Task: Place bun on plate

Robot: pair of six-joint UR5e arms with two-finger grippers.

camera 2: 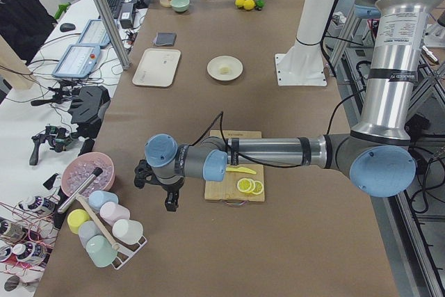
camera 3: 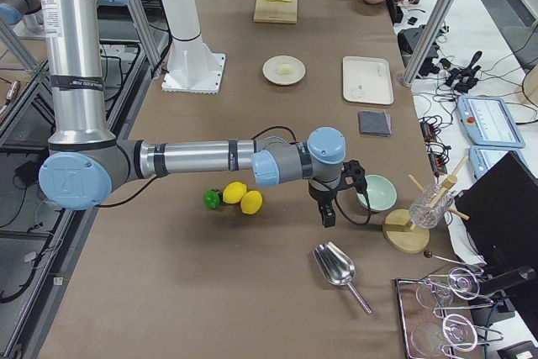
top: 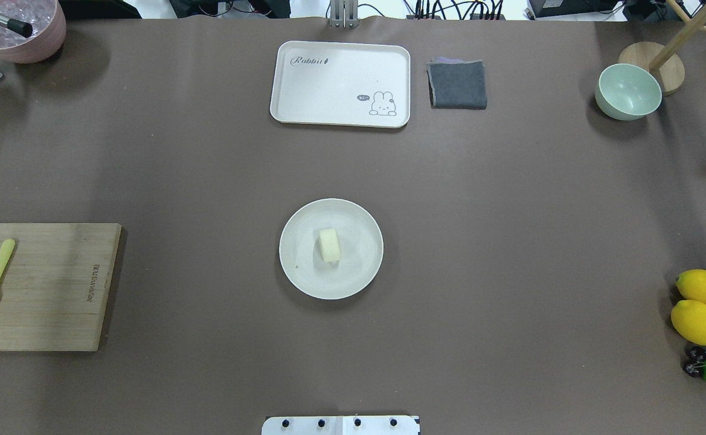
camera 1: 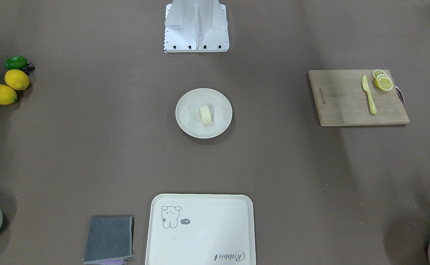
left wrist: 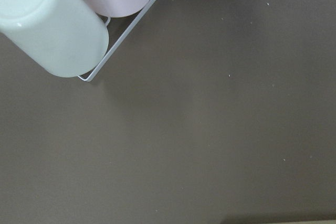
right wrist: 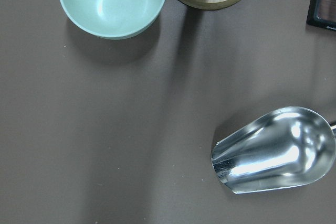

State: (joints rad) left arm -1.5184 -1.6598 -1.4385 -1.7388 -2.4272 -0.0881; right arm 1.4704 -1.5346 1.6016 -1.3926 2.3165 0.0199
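Note:
The bun (camera 1: 206, 114) (top: 330, 244), a pale cream lump, lies in the middle of the round cream-white plate (camera 1: 188, 110) (top: 360, 254) at the table's centre. Neither gripper touches it. My left gripper (camera 2: 170, 200) hangs far off at the table's left end, beside the cutting board and the cup rack. The right gripper (camera 3: 328, 214) hovers at the opposite end, near the green bowl and the lemons. Both grippers show only in the side views, so I cannot tell whether they are open or shut. The wrist views show no fingers.
A cream tray (top: 340, 83) with a drawing and a grey cloth (top: 457, 84) lie at the far edge. A wooden board (camera 1: 357, 97) carries a yellow knife and lemon slices (camera 1: 383, 81). Lemons (top: 698, 305), a green bowl (right wrist: 111, 1), a metal scoop (right wrist: 275, 150) and racked cups (left wrist: 58, 24) sit at the ends.

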